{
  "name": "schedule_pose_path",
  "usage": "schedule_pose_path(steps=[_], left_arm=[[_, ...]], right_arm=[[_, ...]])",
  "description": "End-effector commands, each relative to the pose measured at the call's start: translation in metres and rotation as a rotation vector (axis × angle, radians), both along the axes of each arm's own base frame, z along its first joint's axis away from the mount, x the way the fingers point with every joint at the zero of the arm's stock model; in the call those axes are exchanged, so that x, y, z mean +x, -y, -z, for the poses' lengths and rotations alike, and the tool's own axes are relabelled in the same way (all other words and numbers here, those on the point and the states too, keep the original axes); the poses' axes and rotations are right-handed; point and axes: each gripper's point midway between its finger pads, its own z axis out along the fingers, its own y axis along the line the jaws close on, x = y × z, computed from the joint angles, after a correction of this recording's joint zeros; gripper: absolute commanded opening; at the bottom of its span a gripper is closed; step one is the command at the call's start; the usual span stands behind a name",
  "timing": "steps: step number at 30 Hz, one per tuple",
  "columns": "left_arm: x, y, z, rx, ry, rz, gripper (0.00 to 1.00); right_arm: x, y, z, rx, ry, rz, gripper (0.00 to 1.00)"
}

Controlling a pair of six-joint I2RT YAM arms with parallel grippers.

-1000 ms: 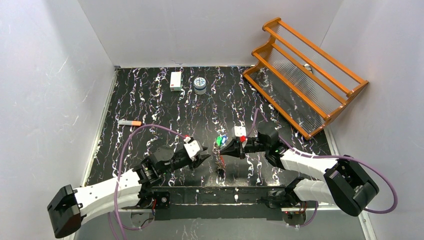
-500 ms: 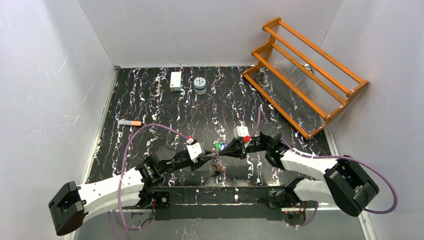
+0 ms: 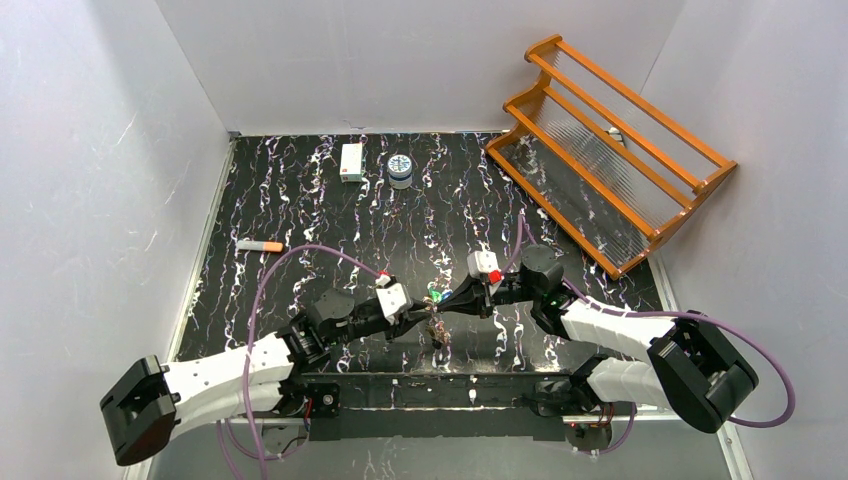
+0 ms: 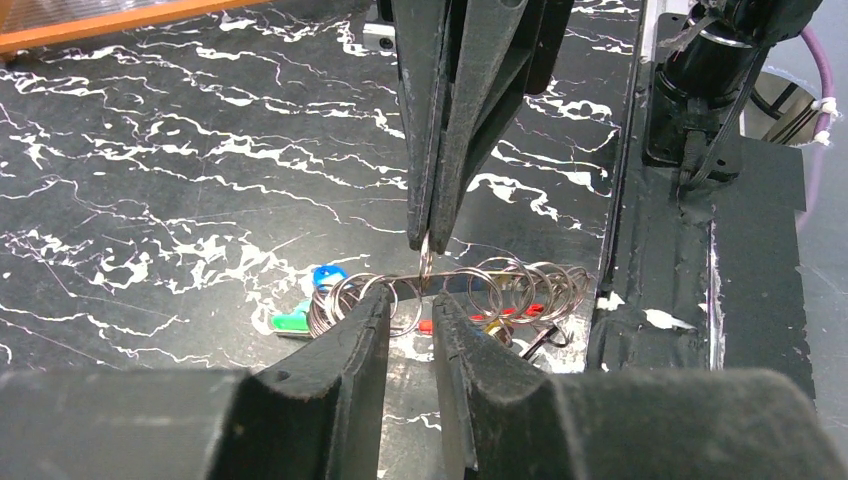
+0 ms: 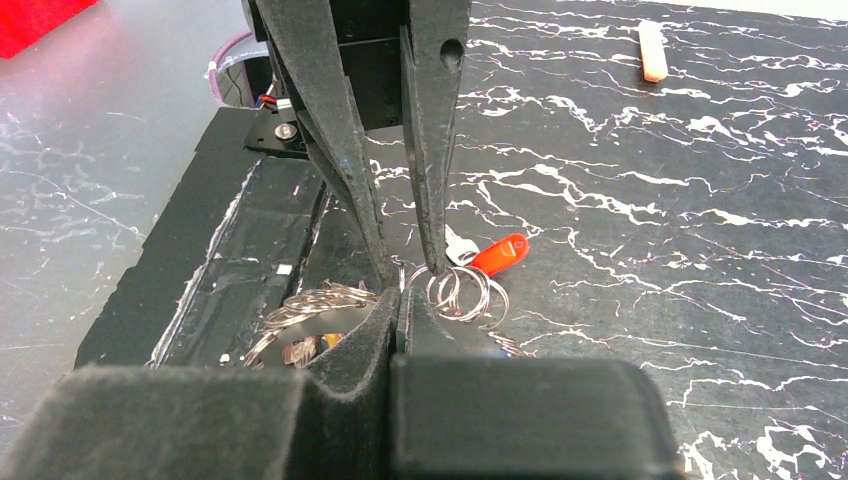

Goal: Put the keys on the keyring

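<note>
Right gripper (image 4: 428,236): comes in from the top of the left wrist view, fingers pressed together, pinching one loop of the keyring (image 4: 500,290) at the tips. That loop is lifted, and the rest of the ring coil runs out roughly level to both sides of it.

Left gripper (image 4: 410,302): narrow gap, with the ring wire crossing between the fingertips (image 4: 372,312).

Keys (image 4: 328,275): bunched at the ring. Blue and green caps show lower left in the left wrist view, and a red cap hangs above the desk (image 3: 300,200) just beside the rings.

Top view: both grippers meet at lower centre. A wooden rack (image 3: 610,150) is upper right and an orange marker (image 3: 260,245) is at left, well apart.
</note>
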Motion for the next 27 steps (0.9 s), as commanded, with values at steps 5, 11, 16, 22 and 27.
schedule_pose_path(steps=[5, 11, 16, 22, 27], left_arm=[[0.0029, 0.011, -0.0188, -0.052, 0.013, 0.012, 0.21], [0.006, 0.0122, -0.0186, -0.052, 0.011, 0.0, 0.19], [0.0083, 0.012, -0.0195, -0.053, 0.012, -0.011, 0.19], [0.0083, 0.0124, -0.0227, -0.062, 0.013, -0.011, 0.23], [0.0078, 0.0124, -0.0215, -0.06, 0.01, -0.009, 0.23]], right_arm=[[-0.0006, -0.002, -0.0171, 0.051, 0.043, -0.023, 0.01], [-0.0016, -0.0023, -0.0167, 0.049, 0.036, -0.029, 0.01], [-0.0019, -0.0025, -0.0156, 0.046, 0.03, -0.034, 0.01], [-0.0021, -0.0029, -0.0157, 0.045, 0.025, -0.036, 0.01], [-0.002, -0.0029, -0.0156, 0.044, 0.022, -0.036, 0.01]])
